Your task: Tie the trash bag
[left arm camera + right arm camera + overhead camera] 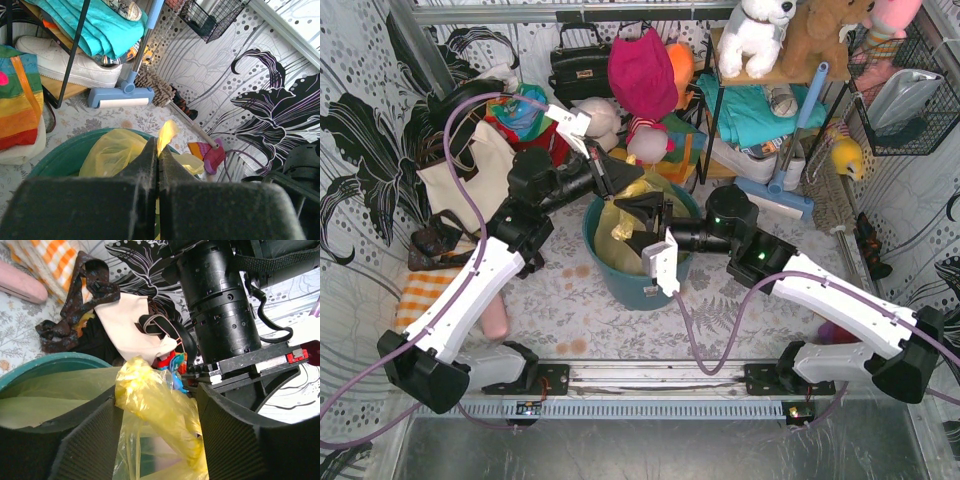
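Trash bag (618, 226) in teal bin (620, 287), floral tabletop (565, 300), patterned walls (360, 130)

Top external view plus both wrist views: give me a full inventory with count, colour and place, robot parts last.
trash bag: one, yellow-green, inside the bin, centre
bin: one, teal, centre, between the arms
tote bag: one, cream with black straps, back left
handbag: one, black, back wall
plush dog: one, white, top of the shelf, back right
lint roller: one, blue, right of the bin
wire basket: one, black, right wall
checked cloth: one, orange and white, left
left gripper: one, black, shut on a strip of the trash bag
right gripper: one, black, open, bunched bag plastic between its fingers
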Controlling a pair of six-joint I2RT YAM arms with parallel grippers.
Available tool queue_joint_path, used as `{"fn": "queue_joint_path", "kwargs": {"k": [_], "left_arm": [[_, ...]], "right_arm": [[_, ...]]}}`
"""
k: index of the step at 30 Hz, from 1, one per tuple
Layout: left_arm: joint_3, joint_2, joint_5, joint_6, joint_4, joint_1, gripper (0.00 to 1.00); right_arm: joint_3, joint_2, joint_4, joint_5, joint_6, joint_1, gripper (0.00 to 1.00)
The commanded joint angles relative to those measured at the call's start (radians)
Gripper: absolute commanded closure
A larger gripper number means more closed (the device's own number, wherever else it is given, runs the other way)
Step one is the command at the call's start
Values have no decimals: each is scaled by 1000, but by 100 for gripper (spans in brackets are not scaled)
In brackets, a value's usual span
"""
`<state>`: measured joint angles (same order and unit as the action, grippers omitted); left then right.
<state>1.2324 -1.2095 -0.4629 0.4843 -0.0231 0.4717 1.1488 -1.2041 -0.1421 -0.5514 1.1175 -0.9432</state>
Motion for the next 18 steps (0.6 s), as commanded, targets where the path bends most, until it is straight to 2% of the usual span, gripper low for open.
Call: {"fn": "queue_joint_path", "kwargs": {"k": [1, 11, 14, 16, 18], "left_arm": [[35, 10, -12, -13, -6, 2, 98], [35, 13, -13, -17, -4, 1, 98], [33, 17, -6, -19, -9, 2, 98], [31, 23, 5, -24, -12, 2, 98], [32, 26, 13, -33, -17, 2, 98]], "right_arm": [[-27, -7, -126, 72, 46, -13, 46], [-35, 19, -119, 44, 37, -13, 75], [-39, 28, -121, 27, 23, -14, 87], [-41, 35, -123, 12, 12, -15, 98], [-48, 43, -133, 1, -8, -14, 100]]}}
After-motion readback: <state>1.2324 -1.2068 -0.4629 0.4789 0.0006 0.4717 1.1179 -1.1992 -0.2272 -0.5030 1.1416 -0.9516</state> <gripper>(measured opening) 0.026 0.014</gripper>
